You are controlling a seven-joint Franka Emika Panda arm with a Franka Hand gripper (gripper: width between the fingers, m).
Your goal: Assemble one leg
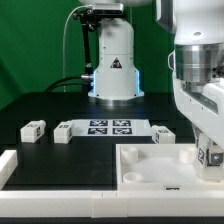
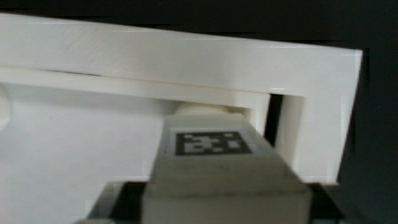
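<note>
White plastic on a black table (image 1: 60, 105), exterior view first. The gripper (image 1: 207, 157) hangs low at the exterior view's right, its fingers opening around the leg (image 1: 210, 155). The leg's tag faces the camera and only part of the block shows between them. Directly under the fingers sits the square panel (image 1: 150, 168) with its raised rim. Whether the leg touches the panel cannot be told from this view. Well apart from the fingers, three loose legs (image 1: 33, 129) (image 1: 63, 131) (image 1: 163, 134) lie on the table. The nearest of them is just beyond the panel's far edge. The marker board (image 1: 110, 127) lies flat between the second and third. The robot base (image 1: 113, 65) stands far behind all of it.

Wrist view: the leg (image 2: 217, 170) sticks out from between the fingers, tag (image 2: 210, 141) on its upper face. One dark finger (image 2: 121, 205) shows on each side of it. The leg's far end sits in the light against a round white post under the panel's rim, just at the inner corner. Contact there is hard to tell. The panel floor (image 2: 71, 140) spreads out beside the leg.
</note>
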